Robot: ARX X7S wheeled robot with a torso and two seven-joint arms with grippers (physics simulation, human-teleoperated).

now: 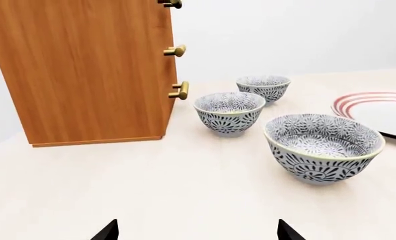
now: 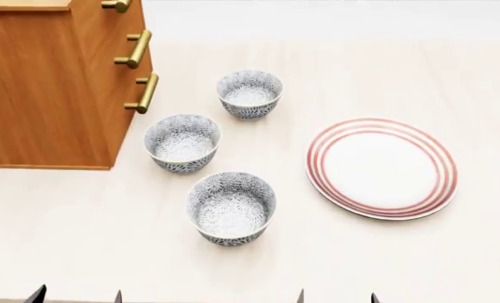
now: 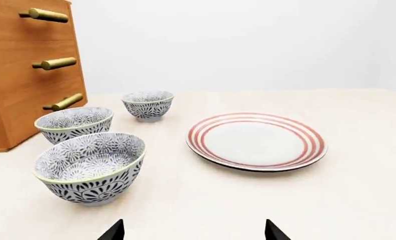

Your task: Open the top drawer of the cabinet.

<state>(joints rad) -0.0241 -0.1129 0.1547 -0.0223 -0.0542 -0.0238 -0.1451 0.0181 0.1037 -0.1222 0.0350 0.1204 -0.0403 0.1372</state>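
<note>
I am beginning the approach: both my left gripper (image 2: pixel 76 295) and right gripper (image 2: pixel 337 295) are hanging low at the table's (image 2: pixel 452 265) near edge, jaws spread and holding nothing, well apart from the cabinet (image 2: pixel 40 95) standing at far left. Its top drawer (image 3: pixel 21 19), apparently shut, is showing its brass handle (image 3: pixel 48 15); I judge I am needing to reach up and clasp that bar. Counted: three handles, three patterned bowls (image 2: pixel 232 207), one red-ringed plate (image 2: pixel 381 168).
</note>
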